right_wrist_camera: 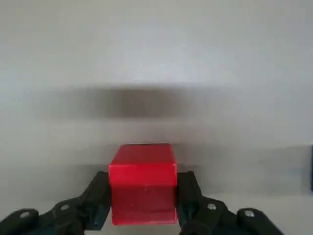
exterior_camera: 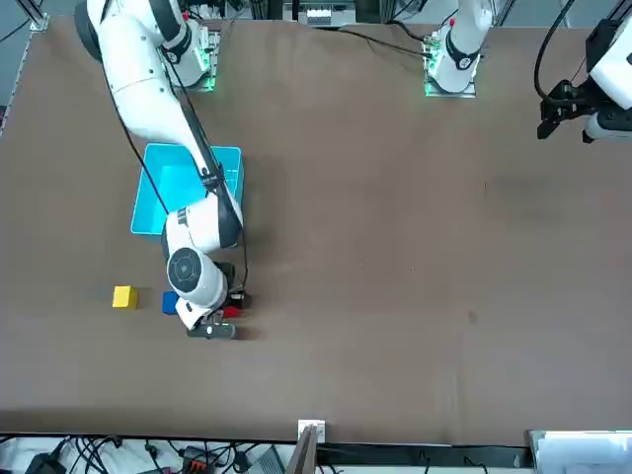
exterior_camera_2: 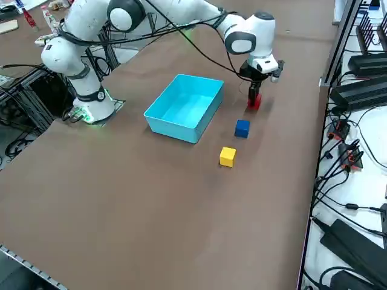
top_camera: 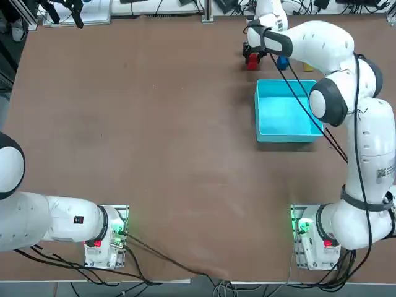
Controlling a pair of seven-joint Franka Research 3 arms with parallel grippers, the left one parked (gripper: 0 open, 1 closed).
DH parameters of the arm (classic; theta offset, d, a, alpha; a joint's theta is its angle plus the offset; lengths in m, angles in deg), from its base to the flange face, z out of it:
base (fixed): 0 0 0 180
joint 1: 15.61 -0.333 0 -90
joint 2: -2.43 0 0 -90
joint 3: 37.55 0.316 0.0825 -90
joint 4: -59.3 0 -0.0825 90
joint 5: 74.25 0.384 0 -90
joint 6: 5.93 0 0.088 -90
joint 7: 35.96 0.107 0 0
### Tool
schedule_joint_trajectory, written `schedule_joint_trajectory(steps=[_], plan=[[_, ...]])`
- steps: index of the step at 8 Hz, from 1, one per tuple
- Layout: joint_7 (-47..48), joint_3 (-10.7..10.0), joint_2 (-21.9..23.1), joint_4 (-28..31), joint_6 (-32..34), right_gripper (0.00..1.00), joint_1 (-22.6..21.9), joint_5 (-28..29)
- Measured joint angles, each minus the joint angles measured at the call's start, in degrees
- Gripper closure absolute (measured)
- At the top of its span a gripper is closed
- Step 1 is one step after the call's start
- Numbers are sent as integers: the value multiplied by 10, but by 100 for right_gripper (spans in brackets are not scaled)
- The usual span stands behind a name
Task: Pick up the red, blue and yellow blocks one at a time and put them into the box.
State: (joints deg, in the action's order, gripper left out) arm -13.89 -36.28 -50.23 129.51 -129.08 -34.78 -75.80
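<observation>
The red block [right_wrist_camera: 142, 182] sits between the two fingers of my right gripper [right_wrist_camera: 142, 205], which is shut on it, down at the table. From the side the red block [exterior_camera_2: 253, 100] shows under the right gripper [exterior_camera_2: 254, 95], to the right of the box [exterior_camera_2: 185, 106]. The blue block [exterior_camera_2: 242, 128] and the yellow block [exterior_camera_2: 227, 156] lie on the table beside the box. From overhead, the red block [top_camera: 252, 60] is at the far edge, the blue block [top_camera: 283, 62] is partly under my arm, and the yellow block [top_camera: 307, 66] barely shows. The box [top_camera: 266, 111] holds nothing.
Cables and black equipment [exterior_camera_2: 357, 90] line the table's right edge. The parked left arm [top_camera: 49, 216] rests at the near left corner. Brown tabletop [top_camera: 154, 136] spreads wide to the left of the box.
</observation>
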Motion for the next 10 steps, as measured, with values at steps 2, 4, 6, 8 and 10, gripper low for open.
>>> schedule_joint_trajectory(steps=[2, 4, 6, 8, 10], plan=[[0, 0, 30, -6, 25, 31, 0, 2], [2, -4, 105, 2, 135, 31, 1, 3], [6, -5, 224, 105, 184, 31, 1, 3], [7, -6, 360, 285, 159, 31, 2, 3], [8, -4, 464, 466, 79, 31, -1, 3]])
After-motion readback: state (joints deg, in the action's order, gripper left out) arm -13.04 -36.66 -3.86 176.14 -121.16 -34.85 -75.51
